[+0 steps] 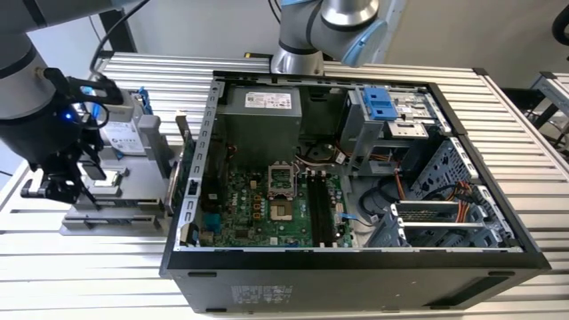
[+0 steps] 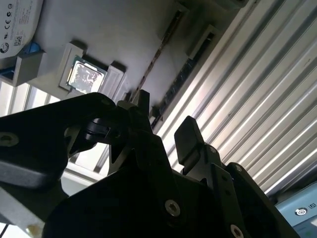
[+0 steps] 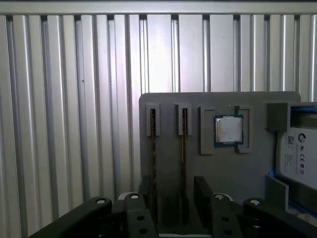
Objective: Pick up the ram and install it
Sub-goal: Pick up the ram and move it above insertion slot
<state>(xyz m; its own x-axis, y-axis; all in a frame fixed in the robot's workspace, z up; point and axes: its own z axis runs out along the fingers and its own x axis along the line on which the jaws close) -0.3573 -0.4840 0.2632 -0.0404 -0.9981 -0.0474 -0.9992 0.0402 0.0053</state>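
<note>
We are hovering open end effector (image 3: pixel 173 192) over ram (image 3: pixel 184 158), sitting edge-up in holder (image 3: pixel 237 173) slot beside second stick (image 3: pixel 152 158). Risk: finger catching second stick, slots being close; skewed grip tilting ram.

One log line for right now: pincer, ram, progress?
pincer: open | place: above gray holder, straddling ram | ram: in its holder slot, ungrasped | second stick: neighbouring slot

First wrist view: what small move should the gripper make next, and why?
Probably a short descent onto the ram: the gripper is open, holding nothing, and that stick stands on edge in the gray holder, in line with the gap, beside a second stick.
</note>
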